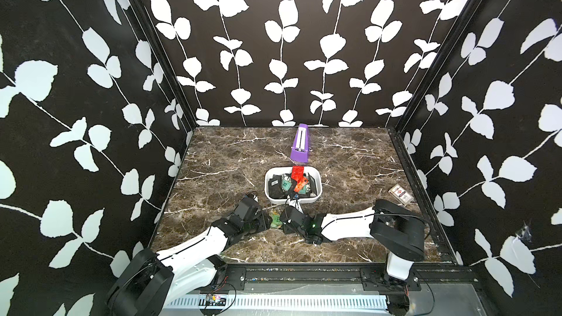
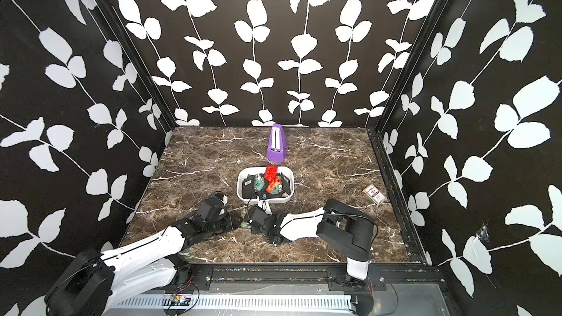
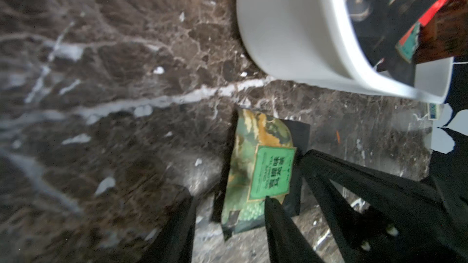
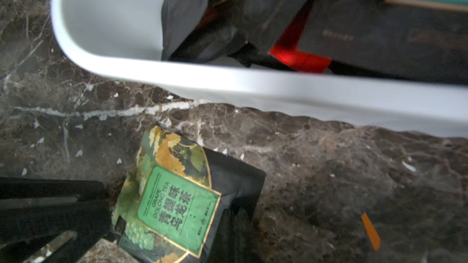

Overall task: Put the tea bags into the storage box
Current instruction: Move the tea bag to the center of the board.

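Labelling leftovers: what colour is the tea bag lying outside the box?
The tea bag: green label, yellow-green leaves, black edge. Right wrist view.

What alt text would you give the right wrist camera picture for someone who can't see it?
A green-labelled tea bag lies on the brown marble table just outside the white storage box, with the shut right gripper at its black edge. The box already holds several black and red sachets.
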Controlling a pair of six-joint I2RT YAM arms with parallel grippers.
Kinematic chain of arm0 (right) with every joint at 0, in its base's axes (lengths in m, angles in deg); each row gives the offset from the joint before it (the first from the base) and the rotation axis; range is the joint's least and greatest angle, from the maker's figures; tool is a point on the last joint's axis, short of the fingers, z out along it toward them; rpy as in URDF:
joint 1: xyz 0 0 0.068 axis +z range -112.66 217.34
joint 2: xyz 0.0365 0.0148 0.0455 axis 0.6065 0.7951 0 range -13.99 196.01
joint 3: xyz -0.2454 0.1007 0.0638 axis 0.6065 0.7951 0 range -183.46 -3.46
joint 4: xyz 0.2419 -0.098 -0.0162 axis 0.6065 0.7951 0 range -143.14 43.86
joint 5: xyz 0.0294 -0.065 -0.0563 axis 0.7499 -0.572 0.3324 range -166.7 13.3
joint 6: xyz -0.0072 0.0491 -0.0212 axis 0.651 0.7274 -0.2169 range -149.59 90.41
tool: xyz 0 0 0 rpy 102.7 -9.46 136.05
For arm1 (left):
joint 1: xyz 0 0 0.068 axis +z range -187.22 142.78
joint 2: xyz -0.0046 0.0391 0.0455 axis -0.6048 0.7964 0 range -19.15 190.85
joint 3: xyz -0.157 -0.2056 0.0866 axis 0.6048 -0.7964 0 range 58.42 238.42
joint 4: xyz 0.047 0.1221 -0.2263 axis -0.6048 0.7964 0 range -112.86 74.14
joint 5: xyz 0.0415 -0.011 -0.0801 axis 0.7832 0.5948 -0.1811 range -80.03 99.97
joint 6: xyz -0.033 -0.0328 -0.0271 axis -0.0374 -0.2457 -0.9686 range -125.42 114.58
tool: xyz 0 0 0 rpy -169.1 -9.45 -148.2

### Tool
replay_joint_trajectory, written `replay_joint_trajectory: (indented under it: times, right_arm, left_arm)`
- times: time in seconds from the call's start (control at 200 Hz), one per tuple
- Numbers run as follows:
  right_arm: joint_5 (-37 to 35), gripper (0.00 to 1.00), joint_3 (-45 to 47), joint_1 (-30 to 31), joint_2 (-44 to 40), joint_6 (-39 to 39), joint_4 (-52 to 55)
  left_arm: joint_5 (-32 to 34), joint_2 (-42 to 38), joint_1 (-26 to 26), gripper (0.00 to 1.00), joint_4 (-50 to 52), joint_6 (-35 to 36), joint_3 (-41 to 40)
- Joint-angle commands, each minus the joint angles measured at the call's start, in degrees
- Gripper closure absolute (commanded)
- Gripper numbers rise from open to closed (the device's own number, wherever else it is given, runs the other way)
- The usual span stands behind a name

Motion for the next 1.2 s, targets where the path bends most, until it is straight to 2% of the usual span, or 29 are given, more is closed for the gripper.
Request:
replay_joint_trajectory:
  times: [0.0, 0.185, 0.385, 0.56, 0.705, 0.735, 0.855, 0.93, 0.985, 1.195]
  right_arm:
    - [1.0, 1.00, 2.9, -0.1, 1.4, 1.5, 0.3]
    - [1.9, 1.00, 5.7, 0.1, 1.9, 3.1, -1.3]
    - [2.0, 1.00, 5.5, 0.6, 2.7, 3.5, -1.7]
    - [1.9, 1.00, 5.4, 0.7, 2.7, 3.7, -1.9]
    - [1.6, 1.00, 5.8, 0.9, 2.6, 4.0, -2.3]
    - [1.6, 1.00, 5.9, 0.9, 2.6, 4.1, -2.5]
    - [1.3, 1.00, 6.2, 0.9, 2.3, 4.1, -2.8]
    - [1.0, 1.00, 6.5, 0.9, 1.9, 4.2, -2.9]
    - [0.8, 1.00, 6.9, 1.0, 1.6, 4.4, -3.0]
    - [-0.5, 1.00, 7.8, 1.0, -1.1, 3.9, -2.8]
  left_arm:
    - [-0.2, 1.3, -0.1, 0.52, -0.8, 0.6, -2.0]
    - [-0.7, 4.1, -0.7, 0.52, -4.1, -0.5, -4.0]
    - [-2.3, 8.2, -1.2, 0.62, -7.5, -2.0, -4.6]
    - [-3.7, 8.1, -2.0, 0.66, -9.6, -4.5, -5.2]
    - [-5.8, 7.7, -2.3, 0.76, -12.5, -7.5, -5.2]
    - [-6.0, 7.5, -4.1, 0.78, -12.6, -7.8, -5.1]
    - [-4.9, 7.0, -5.0, 0.82, -12.7, -8.3, -4.7]
    - [-5.4, 7.4, -5.1, 0.94, -12.8, -8.5, -4.2]
    - [-5.7, 7.1, -5.1, 1.00, -12.7, -8.5, -4.0]
    - [-5.3, 3.5, -5.2, 1.00, -8.4, -8.3, -2.5]
